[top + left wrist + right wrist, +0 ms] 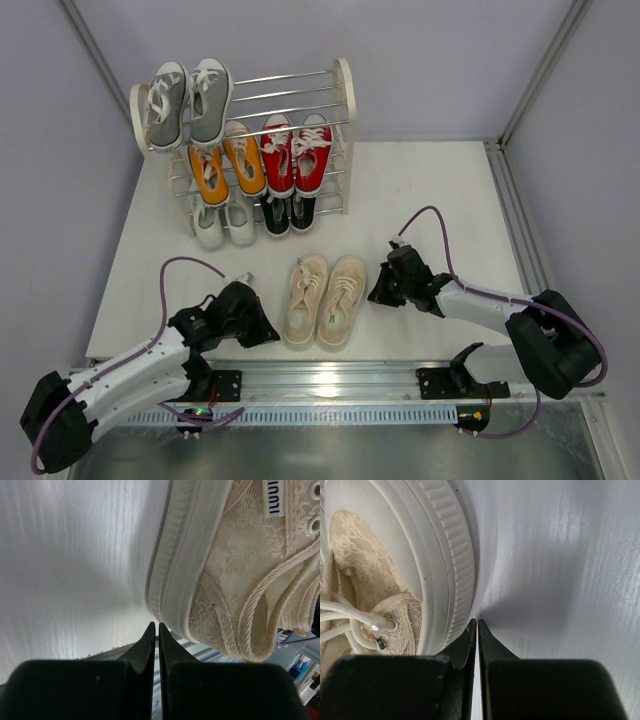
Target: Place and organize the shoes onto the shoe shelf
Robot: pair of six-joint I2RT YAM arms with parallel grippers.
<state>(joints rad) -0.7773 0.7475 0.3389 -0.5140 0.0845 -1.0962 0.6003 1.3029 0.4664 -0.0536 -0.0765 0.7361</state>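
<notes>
Pressing the left gripper [155, 627] fully shut on nothing, tips lying just short of a beige shoe [225, 580], its ribbed sole rising up and right of the jaws. Showing a white tag [274, 497] on that shoe, with black lettering running sideways, too unclear for reading. Pressing the right gripper [476, 624] shut as well, empty, tips sitting right by the other beige shoe [395, 555] on the jaws' left; touching or not, impossible telling. Standing well beyond both jaws, the shelf [345, 100] carrying the grey pair [188, 105] on top, orange pair [227, 160] and red pair [297, 155] below, white pair [223, 222] and black pair [288, 213] lowest.
</notes>
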